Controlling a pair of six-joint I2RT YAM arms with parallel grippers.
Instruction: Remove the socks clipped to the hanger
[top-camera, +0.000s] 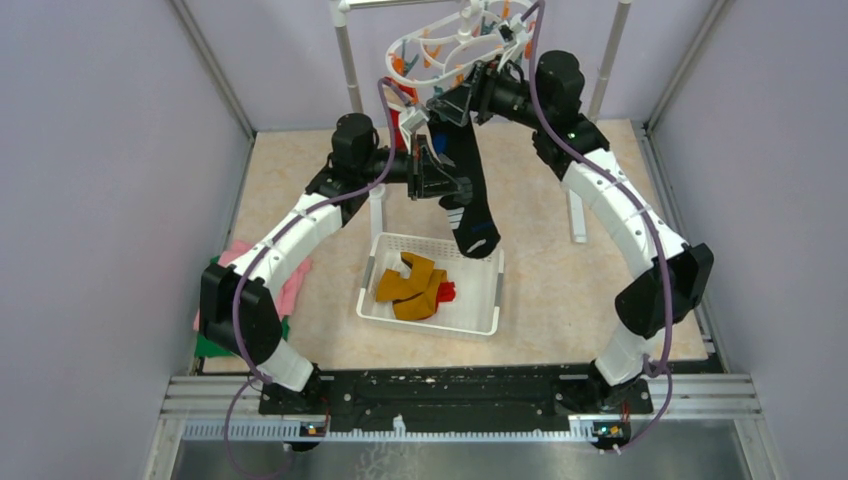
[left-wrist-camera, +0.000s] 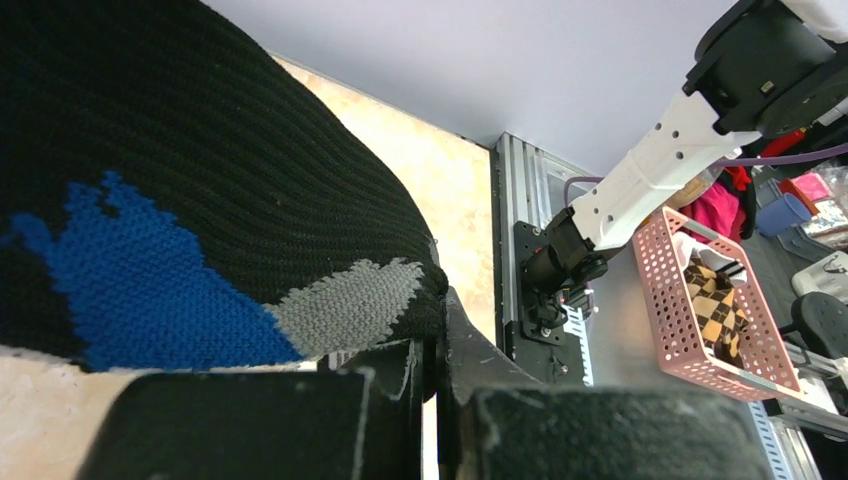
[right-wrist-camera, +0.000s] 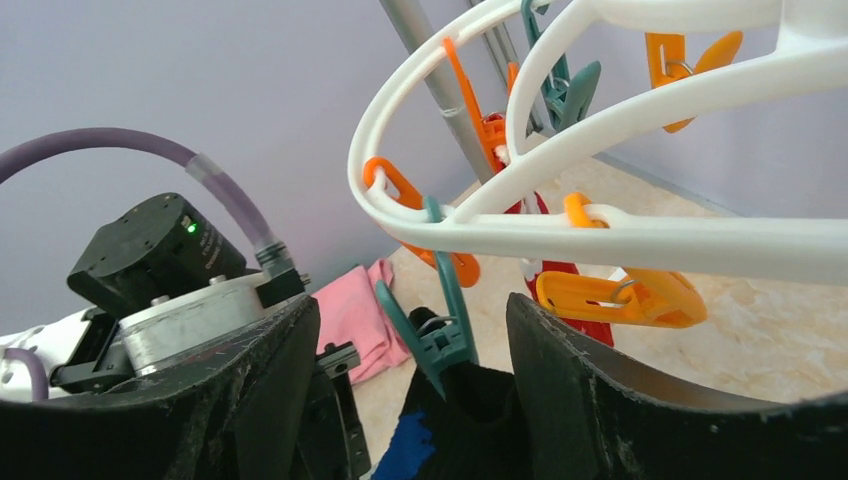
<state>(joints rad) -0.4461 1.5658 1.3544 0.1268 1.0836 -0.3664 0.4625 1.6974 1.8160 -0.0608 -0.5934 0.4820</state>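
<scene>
One black sock (top-camera: 475, 225): hangs from teal clip (right-wrist-camera: 445, 335) on hanger (right-wrist-camera: 600, 235)
Left gripper (left-wrist-camera: 432, 355): pinched on sock's edge
Right gripper (right-wrist-camera: 410, 330): spread, straddling clip

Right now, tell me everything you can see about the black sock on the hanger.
The black sock is ribbed knit with blue and grey patches and pale marks near the toe. It hangs limp, cuff held in a teal clip on the white hanger, toe above the white basket. The left gripper looks pinched on it; the right gripper sits open around the clip.
</scene>
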